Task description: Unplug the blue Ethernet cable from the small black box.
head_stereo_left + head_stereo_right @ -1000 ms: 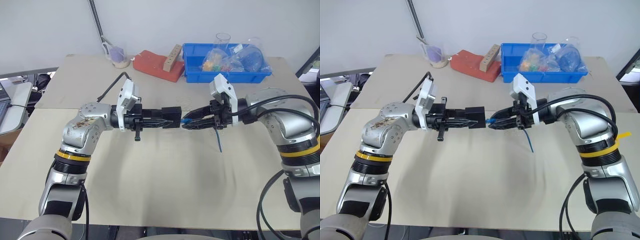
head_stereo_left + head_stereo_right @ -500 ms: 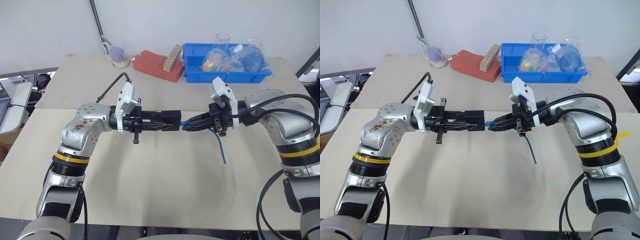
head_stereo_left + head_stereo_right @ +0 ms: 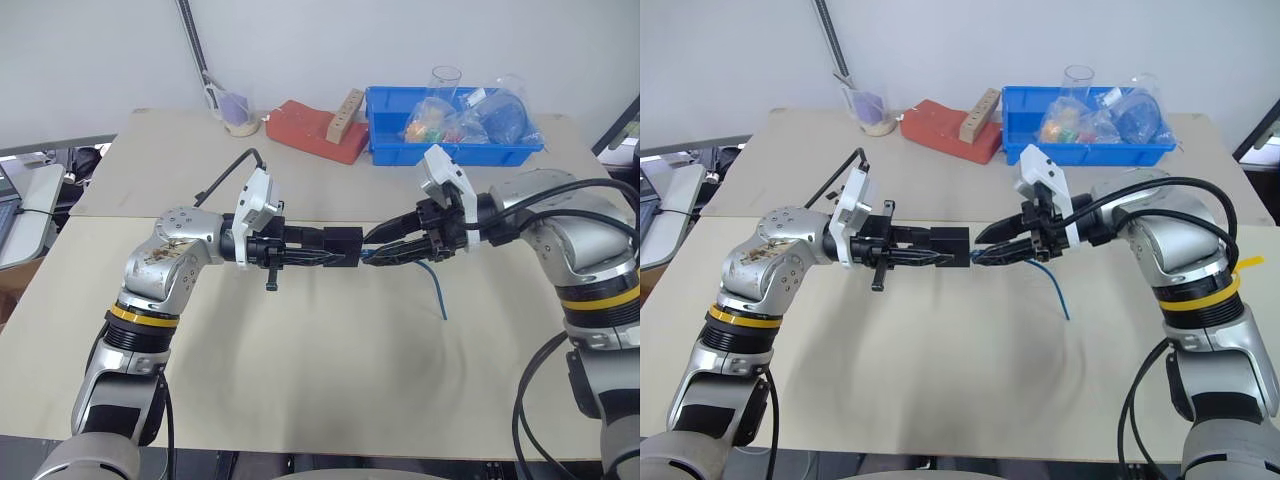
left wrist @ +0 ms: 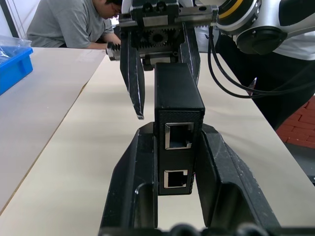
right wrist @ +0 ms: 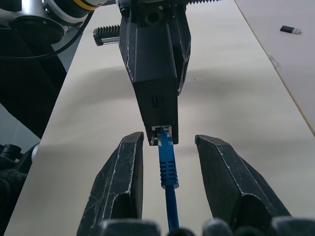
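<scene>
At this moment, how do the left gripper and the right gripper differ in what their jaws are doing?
The left gripper has its jaws shut on the small black box, holding it above the table; the right gripper has its jaws open, touching nothing. The blue Ethernet cable runs between the right jaws, still plugged into the box. Both grippers point at each other, meeting at the box.

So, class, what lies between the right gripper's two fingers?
The right wrist view shows the blue Ethernet cable between the fingers, untouched by either, its plug in the small black box held by the left gripper.
</scene>
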You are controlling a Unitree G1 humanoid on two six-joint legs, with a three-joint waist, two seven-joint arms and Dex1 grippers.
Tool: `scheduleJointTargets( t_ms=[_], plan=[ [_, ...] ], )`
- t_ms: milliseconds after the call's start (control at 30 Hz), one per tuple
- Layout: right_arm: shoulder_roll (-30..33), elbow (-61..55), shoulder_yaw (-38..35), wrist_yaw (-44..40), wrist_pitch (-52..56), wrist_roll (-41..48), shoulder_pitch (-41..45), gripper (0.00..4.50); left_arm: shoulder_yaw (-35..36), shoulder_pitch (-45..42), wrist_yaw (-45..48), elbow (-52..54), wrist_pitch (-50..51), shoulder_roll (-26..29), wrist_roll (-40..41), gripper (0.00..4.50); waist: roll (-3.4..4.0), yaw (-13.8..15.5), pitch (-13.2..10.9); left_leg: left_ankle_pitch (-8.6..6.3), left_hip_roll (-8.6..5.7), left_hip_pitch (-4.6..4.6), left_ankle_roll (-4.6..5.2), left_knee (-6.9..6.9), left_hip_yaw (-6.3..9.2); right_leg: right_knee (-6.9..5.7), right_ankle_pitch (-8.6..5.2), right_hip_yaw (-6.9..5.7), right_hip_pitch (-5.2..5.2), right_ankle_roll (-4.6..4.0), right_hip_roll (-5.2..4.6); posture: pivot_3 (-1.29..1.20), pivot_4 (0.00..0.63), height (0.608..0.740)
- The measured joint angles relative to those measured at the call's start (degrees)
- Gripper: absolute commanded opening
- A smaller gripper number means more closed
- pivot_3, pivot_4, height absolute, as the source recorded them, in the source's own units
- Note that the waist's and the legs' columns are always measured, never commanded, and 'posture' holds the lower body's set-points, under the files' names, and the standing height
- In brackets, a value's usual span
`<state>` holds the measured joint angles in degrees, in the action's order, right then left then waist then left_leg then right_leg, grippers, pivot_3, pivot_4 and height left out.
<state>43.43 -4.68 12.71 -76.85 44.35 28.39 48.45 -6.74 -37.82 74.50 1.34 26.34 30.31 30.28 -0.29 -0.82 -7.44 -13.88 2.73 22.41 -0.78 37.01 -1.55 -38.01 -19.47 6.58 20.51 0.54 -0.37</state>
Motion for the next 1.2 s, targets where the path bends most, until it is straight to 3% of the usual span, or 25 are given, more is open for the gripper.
scheduleJointTargets(
  t_ms=[733,833,933,1200],
  plan=[
    [0.02,0.66,0.23,-0.77,-1.53,-1.93,-0.02,1.91,0.00,-0.02,-0.03,0.00,0.06,-0.42,0.11,0.53,0.00,-0.02,0.00,0.00,0.00,0.00,0.00,0.00,0.00,0.00,0.00,0.00,0.00,0.00,0.00,0.00,0.150,0.740],
    [0.02,0.66,0.39,-1.22,-1.84,-2.30,-0.04,1.17,0.00,-0.02,-0.08,0.00,0.06,-0.46,0.11,0.53,0.00,-0.02,0.00,0.00,0.00,0.00,0.00,0.00,0.00,0.00,0.00,0.00,0.00,0.00,0.00,0.00,0.150,0.740],
    [0.01,0.63,0.59,-2.17,-2.27,-2.34,-0.10,0.08,0.08,-0.02,-0.34,-0.03,0.12,-0.46,0.10,0.53,0.00,-0.02,0.00,0.00,0.00,0.00,0.00,0.00,0.00,0.00,0.00,0.00,0.00,0.00,0.00,0.00,0.150,0.740],
    [0.00,0.92,0.59,-3.06,-2.76,-2.49,-0.09,0.03,0.08,-0.02,-0.34,-0.03,0.26,-0.50,0.23,0.53,0.00,-0.02,0.00,0.00,0.00,0.00,0.00,0.00,0.00,0.00,0.00,0.00,0.00,0.00,0.00,0.00,0.150,0.740]
  ],
)
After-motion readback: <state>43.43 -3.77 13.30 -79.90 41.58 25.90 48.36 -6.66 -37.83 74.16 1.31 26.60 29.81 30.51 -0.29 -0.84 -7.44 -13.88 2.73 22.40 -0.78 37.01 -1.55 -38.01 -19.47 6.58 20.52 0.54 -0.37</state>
